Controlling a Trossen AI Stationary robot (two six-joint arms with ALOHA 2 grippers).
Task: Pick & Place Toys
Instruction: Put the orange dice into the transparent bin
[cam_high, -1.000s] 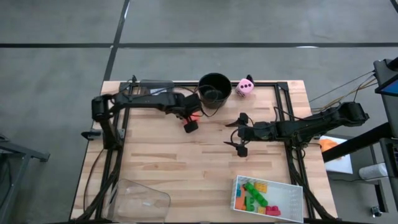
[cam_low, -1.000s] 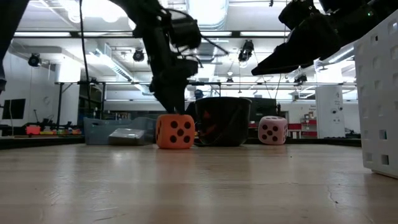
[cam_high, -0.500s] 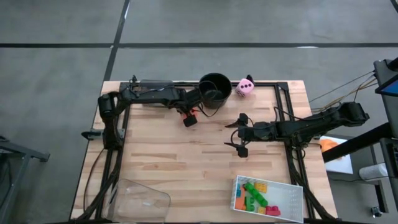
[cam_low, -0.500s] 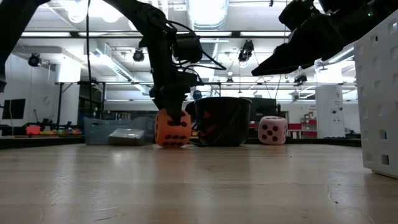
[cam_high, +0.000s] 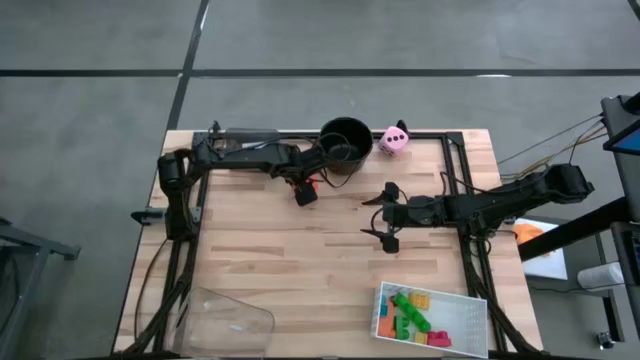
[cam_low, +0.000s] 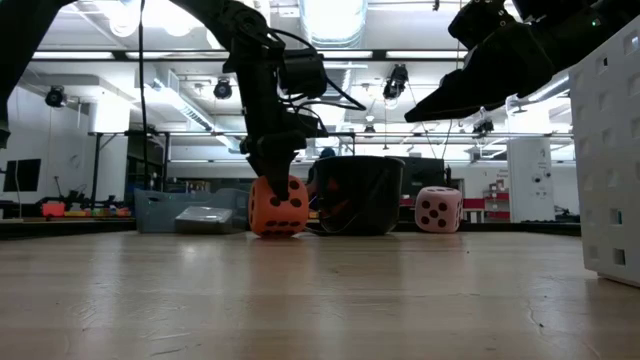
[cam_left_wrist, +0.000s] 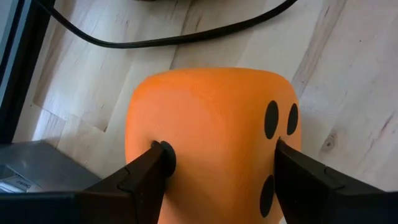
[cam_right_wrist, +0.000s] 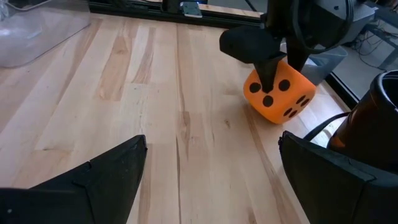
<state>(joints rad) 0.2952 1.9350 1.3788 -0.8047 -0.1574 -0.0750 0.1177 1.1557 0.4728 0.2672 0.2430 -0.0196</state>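
One die in your left gripper, with the grip not yet proven.
The orange die (cam_left_wrist: 211, 143) sits on the table beside the bucket (cam_high: 345, 140), left gripper (cam_low: 272, 172) pinching its sides; it could squirt out or tip when you lift. Your right gripper (cam_high: 385, 218) waits wide apart, mid-table.

Two dark jointed arms, black cables, matte black jaws

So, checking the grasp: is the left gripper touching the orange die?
Touching: the left wrist view shows the left gripper pressing both fingers into the orange die.
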